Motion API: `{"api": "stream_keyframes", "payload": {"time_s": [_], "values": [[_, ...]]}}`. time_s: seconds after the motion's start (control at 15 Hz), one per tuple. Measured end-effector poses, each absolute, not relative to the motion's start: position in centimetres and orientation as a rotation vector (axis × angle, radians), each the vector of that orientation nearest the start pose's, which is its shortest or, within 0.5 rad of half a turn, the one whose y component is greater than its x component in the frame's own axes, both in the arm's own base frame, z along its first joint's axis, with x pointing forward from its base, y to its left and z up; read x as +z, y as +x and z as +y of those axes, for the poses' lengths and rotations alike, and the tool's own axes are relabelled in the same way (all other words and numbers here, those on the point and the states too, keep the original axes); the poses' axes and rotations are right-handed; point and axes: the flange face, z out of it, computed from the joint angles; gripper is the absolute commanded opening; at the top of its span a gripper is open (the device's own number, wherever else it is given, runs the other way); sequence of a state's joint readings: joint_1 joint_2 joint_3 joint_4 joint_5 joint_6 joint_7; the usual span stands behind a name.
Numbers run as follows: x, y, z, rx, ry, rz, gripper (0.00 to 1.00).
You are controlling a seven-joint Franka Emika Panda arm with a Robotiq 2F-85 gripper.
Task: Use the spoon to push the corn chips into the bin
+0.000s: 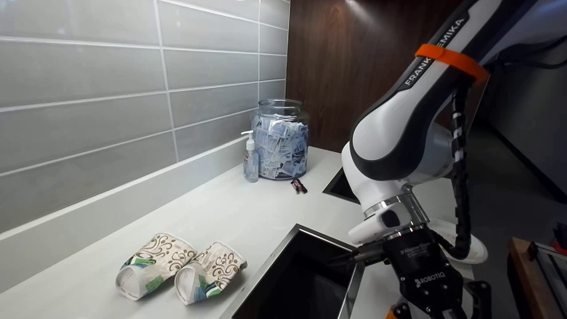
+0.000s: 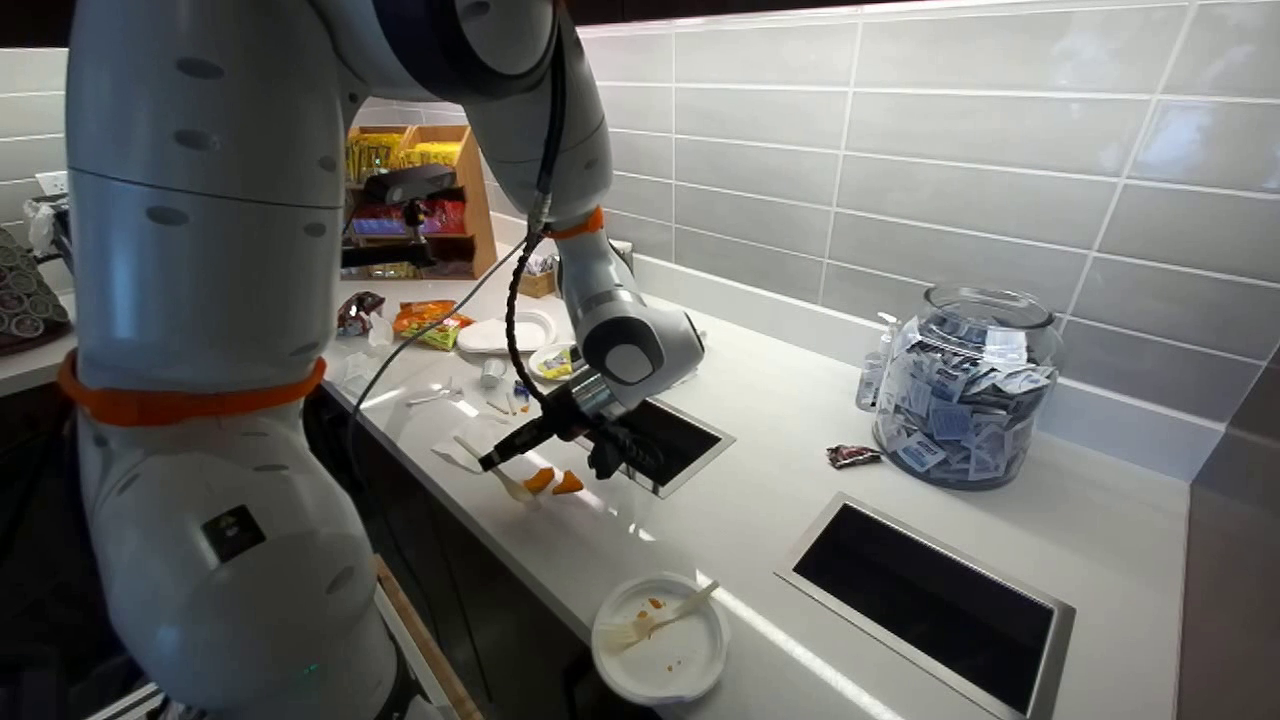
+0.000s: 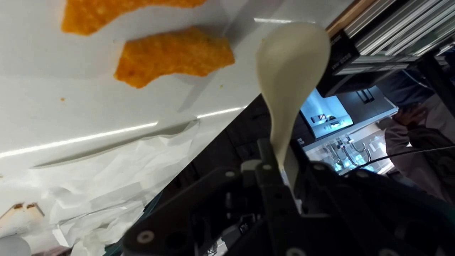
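On the left in an exterior view stands the robot arm point(image 2: 220, 250). Next comes the black tool point(image 3: 281, 156), pinching the thin handle of the pale spoon point(image 3: 293, 53). Its round end is near two orange corn chips point(image 3: 174, 55). They lie on the white counter point(image 2: 755, 470), and I cannot tell if the spoon touches it. To the right of the corn chips is the bin point(image 2: 690, 440), a dark hole with a shiny edge. Below it in that view sits a round white plate point(image 2: 690, 635) with orange crumbs point(image 2: 656, 603). Then come a little dark wrapper point(image 2: 853, 456) and, near it, a big clear jar point(image 2: 1040, 345) full of small packets point(image 2: 950, 410)
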State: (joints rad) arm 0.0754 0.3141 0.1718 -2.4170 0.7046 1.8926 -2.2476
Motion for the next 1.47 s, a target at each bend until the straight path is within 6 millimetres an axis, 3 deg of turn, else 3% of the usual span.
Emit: {"api": "stream_keyframes", "payload": {"time_s": [0.73,1.47], "values": [[15.3,39.4,16.6,-0.114,-1.113,-1.825,0.03],[16.2,41.9,18.1,-0.165,-1.081,-1.874,0.03]]}}
